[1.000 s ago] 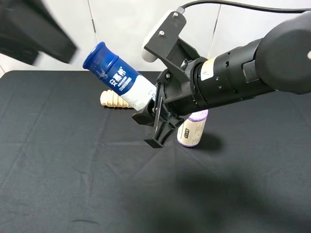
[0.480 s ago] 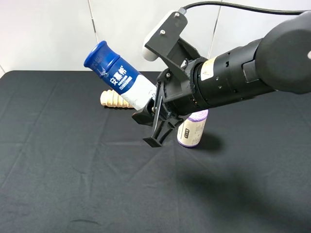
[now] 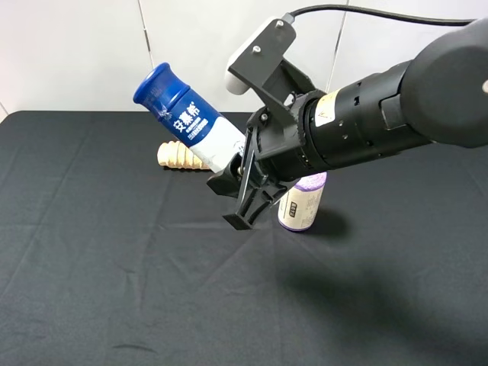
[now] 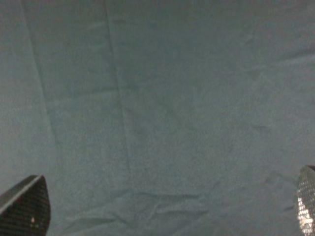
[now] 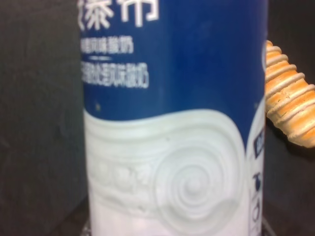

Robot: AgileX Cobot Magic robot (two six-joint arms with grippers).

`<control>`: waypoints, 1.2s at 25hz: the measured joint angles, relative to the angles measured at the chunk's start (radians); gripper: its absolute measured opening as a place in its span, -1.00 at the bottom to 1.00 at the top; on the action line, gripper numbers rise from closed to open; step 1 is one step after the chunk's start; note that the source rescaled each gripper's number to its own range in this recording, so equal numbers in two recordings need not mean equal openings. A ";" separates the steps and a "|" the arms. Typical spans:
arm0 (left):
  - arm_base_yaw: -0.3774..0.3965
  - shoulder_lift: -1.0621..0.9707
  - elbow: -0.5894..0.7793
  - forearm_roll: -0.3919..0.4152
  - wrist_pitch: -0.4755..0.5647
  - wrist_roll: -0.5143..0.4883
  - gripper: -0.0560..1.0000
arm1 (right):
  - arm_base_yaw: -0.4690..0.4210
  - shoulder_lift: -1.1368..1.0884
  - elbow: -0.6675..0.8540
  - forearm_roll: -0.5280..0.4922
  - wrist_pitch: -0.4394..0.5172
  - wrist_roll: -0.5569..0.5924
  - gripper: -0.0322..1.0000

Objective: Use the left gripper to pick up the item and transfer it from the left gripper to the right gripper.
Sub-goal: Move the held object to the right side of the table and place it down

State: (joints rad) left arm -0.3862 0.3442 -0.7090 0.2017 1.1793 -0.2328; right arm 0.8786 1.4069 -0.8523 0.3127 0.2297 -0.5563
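Note:
The item, a white bottle (image 3: 194, 122) with a blue cap and a blue label, is held tilted in the air above the black table, cap pointing up and to the left. My right gripper (image 3: 242, 169) is shut on its white lower end. In the right wrist view the bottle (image 5: 172, 128) fills the picture, and the fingertips just show at the bottom edge. My left gripper (image 4: 166, 204) is out of the exterior view. Its wrist view shows two fingertips (image 4: 27, 206) far apart over bare black cloth, holding nothing.
A ridged tan log (image 3: 177, 156) lies on the black cloth (image 3: 114, 267) behind the bottle; it also shows in the right wrist view (image 5: 290, 113). A purple-topped cream roll (image 3: 301, 202) stands under the right arm.
The left arm, a blur at the upper left a second ago, has left the exterior view. The right gripper and bottle have barely shifted.

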 joint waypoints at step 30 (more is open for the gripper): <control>0.005 -0.249 0.210 -0.170 -0.121 0.191 0.99 | 0.000 0.000 -0.027 0.000 0.065 0.109 -0.91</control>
State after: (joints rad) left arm -0.3811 0.0953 -0.4988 0.0312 1.0579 -0.0422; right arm 0.8786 1.4069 -0.8788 0.3127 0.2947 -0.4472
